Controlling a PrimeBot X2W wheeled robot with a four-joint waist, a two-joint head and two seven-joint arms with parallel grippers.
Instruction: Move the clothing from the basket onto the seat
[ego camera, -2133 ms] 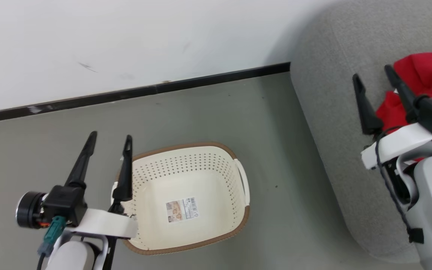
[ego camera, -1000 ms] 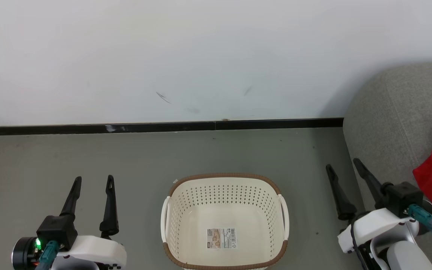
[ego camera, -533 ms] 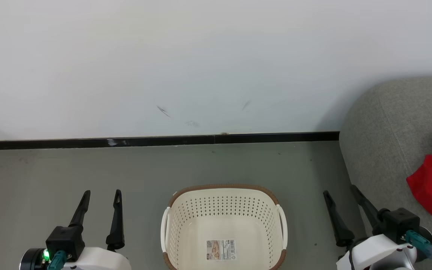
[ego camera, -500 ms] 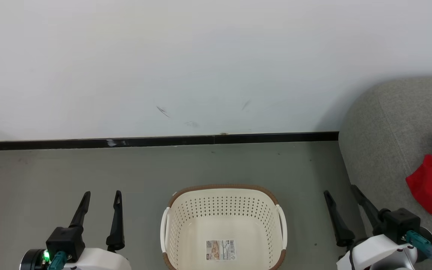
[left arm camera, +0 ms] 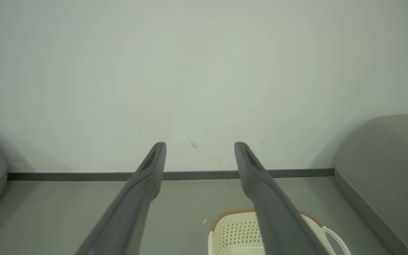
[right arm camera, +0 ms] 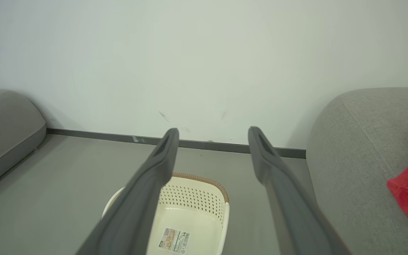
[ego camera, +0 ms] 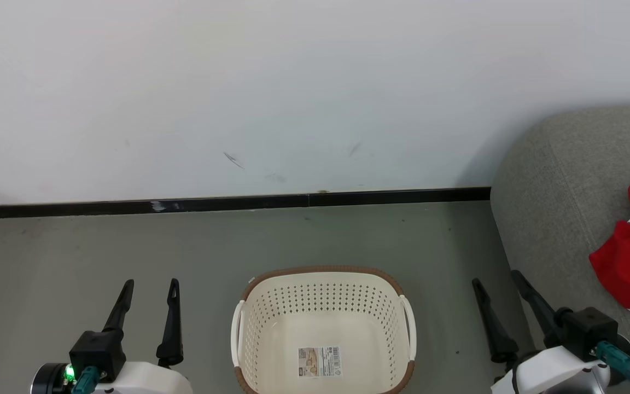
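On your left, the left gripper [ego camera: 151, 282] stands wide apart, gripping nothing, over the floor [ego camera: 74, 246] beside the basket [ego camera: 320, 269]. The basket sits on the floor in the middle, its label sticker [ego camera: 319, 361] showing on the bare bottom. To your right, the right gripper [ego camera: 495, 277] is equally wide and free-handed at the sofa's [ego camera: 561, 191] near edge, and the red clothing [ego camera: 629, 262] lies on the sofa, well apart from the basket.
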